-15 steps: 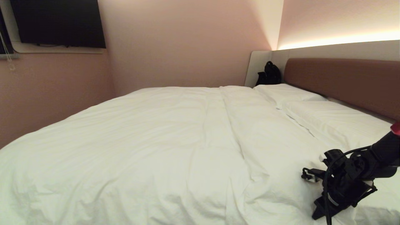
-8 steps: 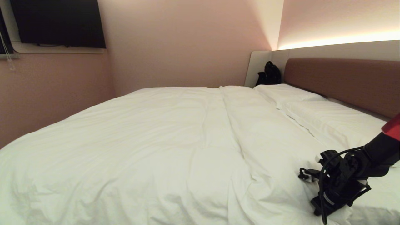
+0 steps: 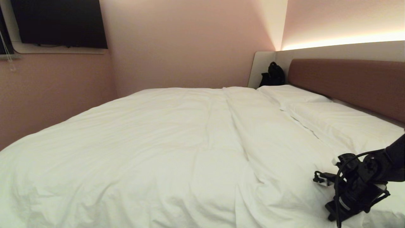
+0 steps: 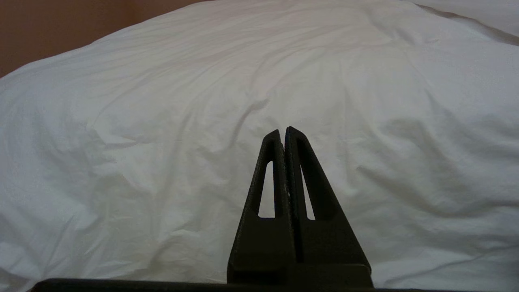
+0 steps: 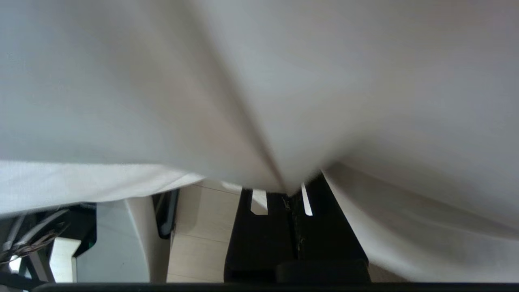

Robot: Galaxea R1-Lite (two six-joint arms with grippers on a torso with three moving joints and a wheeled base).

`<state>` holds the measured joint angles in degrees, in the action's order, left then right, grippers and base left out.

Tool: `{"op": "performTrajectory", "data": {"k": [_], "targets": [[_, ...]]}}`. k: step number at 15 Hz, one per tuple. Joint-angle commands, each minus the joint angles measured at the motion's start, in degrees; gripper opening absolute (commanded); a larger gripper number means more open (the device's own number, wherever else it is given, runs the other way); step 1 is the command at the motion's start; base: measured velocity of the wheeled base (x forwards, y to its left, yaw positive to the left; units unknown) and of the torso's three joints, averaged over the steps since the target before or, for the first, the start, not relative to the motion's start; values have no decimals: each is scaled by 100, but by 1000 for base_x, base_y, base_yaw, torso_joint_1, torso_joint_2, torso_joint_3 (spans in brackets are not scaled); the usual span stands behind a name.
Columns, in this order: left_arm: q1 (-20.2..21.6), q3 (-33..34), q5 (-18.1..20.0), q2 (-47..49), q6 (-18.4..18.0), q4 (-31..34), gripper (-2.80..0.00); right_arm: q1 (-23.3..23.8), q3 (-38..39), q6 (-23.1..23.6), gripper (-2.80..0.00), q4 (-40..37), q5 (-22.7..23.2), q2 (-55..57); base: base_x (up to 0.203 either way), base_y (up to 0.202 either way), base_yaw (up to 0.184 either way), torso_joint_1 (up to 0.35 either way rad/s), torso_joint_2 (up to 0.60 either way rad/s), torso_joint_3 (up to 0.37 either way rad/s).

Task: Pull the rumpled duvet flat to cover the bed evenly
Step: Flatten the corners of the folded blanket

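Shifted toward the near right edge of the bed (image 3: 348, 82) since a second ago, the right pincer (image 5: 292, 190) now has its fingers together, clamped on a fold of the duvet (image 3: 164, 148). One duvet lies spread over the mattress, creased near the front. Two white pillows (image 3: 335, 123) lie against the headboard. One black bag (image 3: 272, 75) sits in the far corner. One left pincer (image 4: 282, 134) hovers over the duvet, fingers together on nothing.
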<state>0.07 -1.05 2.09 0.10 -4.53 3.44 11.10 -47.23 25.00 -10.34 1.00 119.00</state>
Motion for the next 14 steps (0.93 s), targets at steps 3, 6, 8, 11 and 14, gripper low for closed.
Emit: {"op": "performTrajectory", "data": {"k": [3, 6, 8, 11, 14], "targets": [[1, -1, 2, -1, -4, -1, -280, 736, 168, 200, -280, -13, -469, -338, 0, 0, 0, 0, 0, 0], [1, -1, 2, -1, -4, -1, -280, 735, 331, 211, -280, -11, -468, -397, 0, 0, 0, 0, 0, 0], [1, -1, 2, -1, -4, -1, -280, 710, 566, 277, -280, -3, -460, -580, 0, 0, 0, 0, 0, 0], [1, -1, 2, -1, -4, -1, -280, 609, 764, 396, -280, -3, -452, -875, 0, 0, 0, 0, 0, 0], [1, -1, 2, -1, -4, -1, -280, 604, 1005, 567, -280, -3, -451, -1116, 0, 0, 0, 0, 0, 0]]}}
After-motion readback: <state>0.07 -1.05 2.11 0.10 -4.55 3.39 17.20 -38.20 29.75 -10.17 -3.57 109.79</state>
